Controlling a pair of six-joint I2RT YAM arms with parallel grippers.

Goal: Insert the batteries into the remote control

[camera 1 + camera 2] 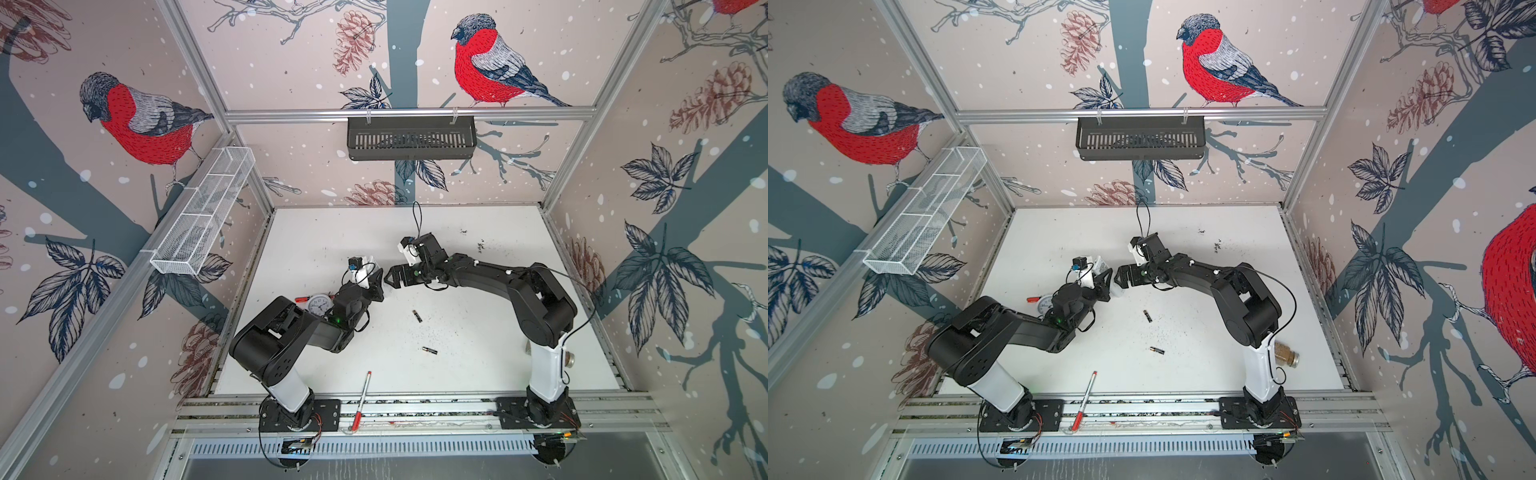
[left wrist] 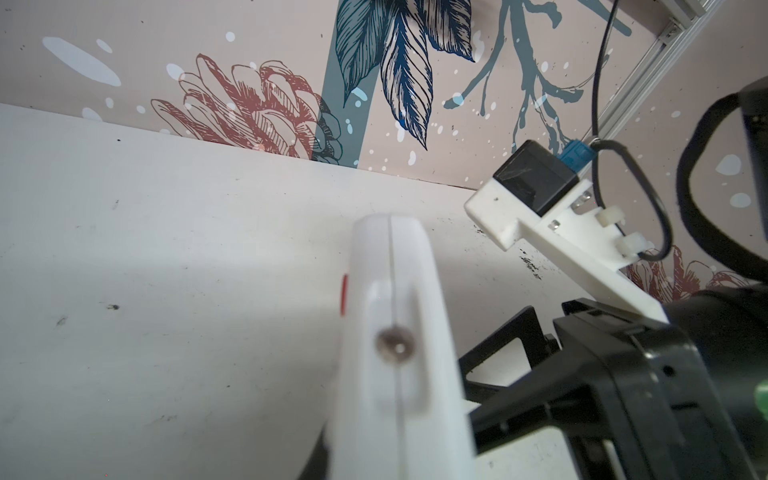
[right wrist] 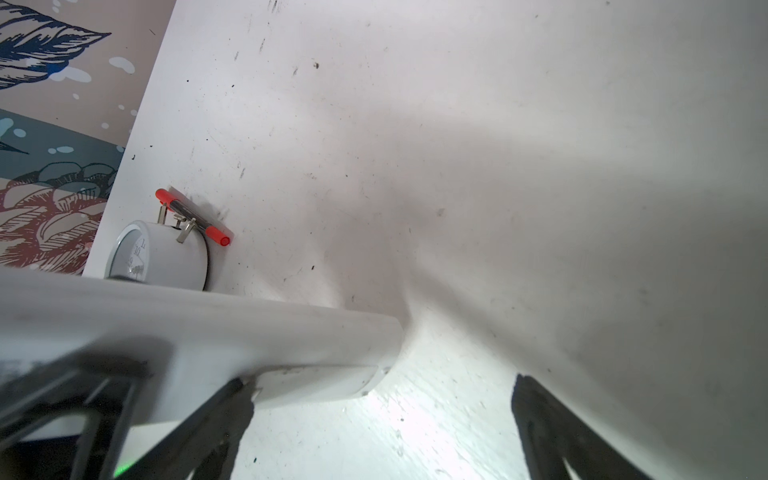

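Well, my left gripper (image 1: 378, 284) pinches the long flat white plastic remote control (image 2: 399, 332), up in the air near the round white clock (image 1: 320, 305). My right gripper (image 1: 389, 277) is spread wide, empty, at the remote's end. The two slim black batteries (image 1: 417, 316) lie to the right of the clock. I think I should squeeze slowly and straight.

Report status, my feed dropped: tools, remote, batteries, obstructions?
Left tool shut on remote control, held above table. Right tool open at remote's end. Both batteries loose on table, uninserted. Nothing blocking them.
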